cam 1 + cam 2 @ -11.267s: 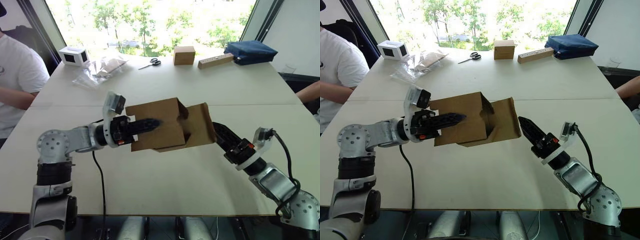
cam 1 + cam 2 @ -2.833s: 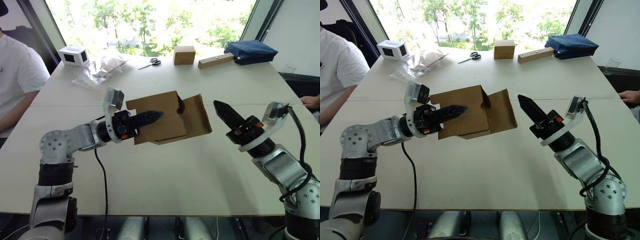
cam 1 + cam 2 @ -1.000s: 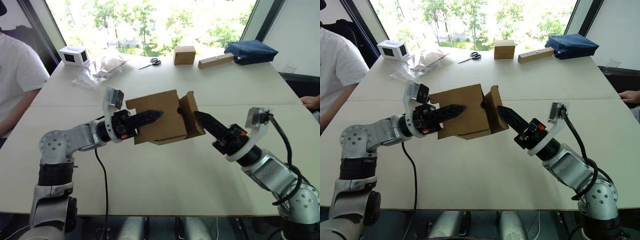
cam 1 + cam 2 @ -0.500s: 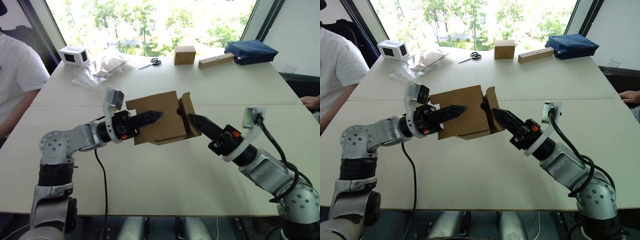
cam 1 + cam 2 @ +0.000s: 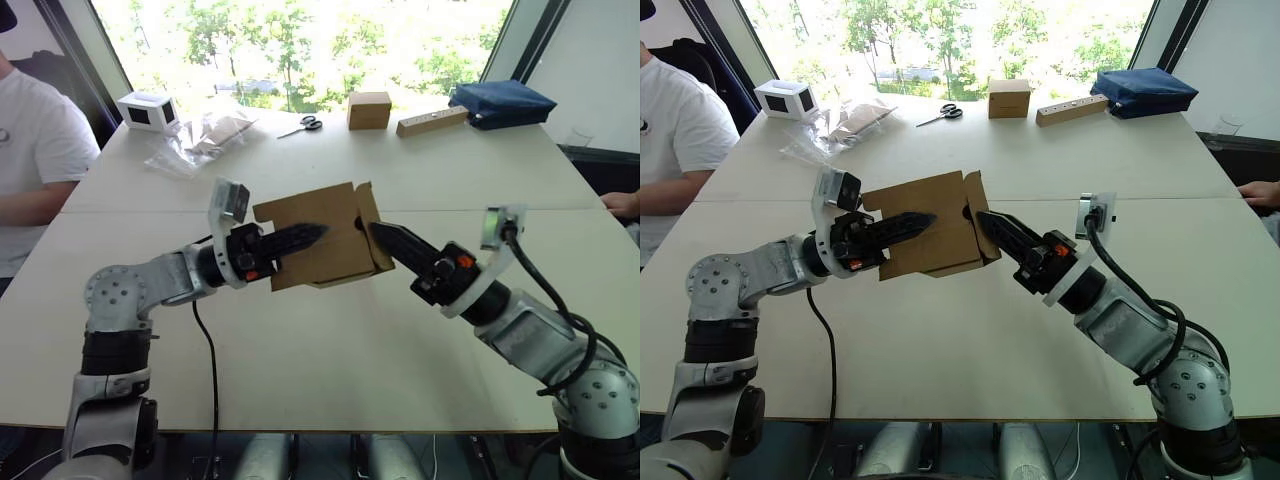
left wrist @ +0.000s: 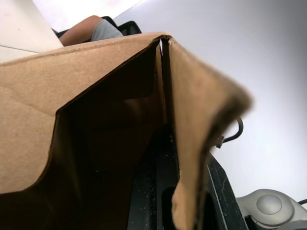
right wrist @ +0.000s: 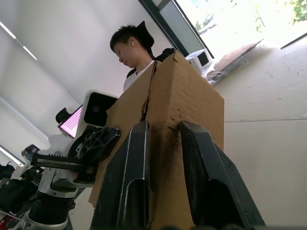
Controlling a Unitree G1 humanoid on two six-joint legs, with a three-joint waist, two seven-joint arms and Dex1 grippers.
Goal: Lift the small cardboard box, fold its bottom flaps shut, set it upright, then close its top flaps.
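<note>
office/lab: big table (image 5: 470, 170), laptop (image 7: 71, 122)

Both head cams sit up high looking forward and down over the pale flat surface (image 5: 330, 340), basically the same scene with a small sideways offset. The left wrist cam is jammed right up against the plain brown corrugated cardboard box (image 6: 96, 143), peering into it. The right wrist cam looks up along its black two-fingered tool (image 7: 163, 139) at that same box, close too.
</note>
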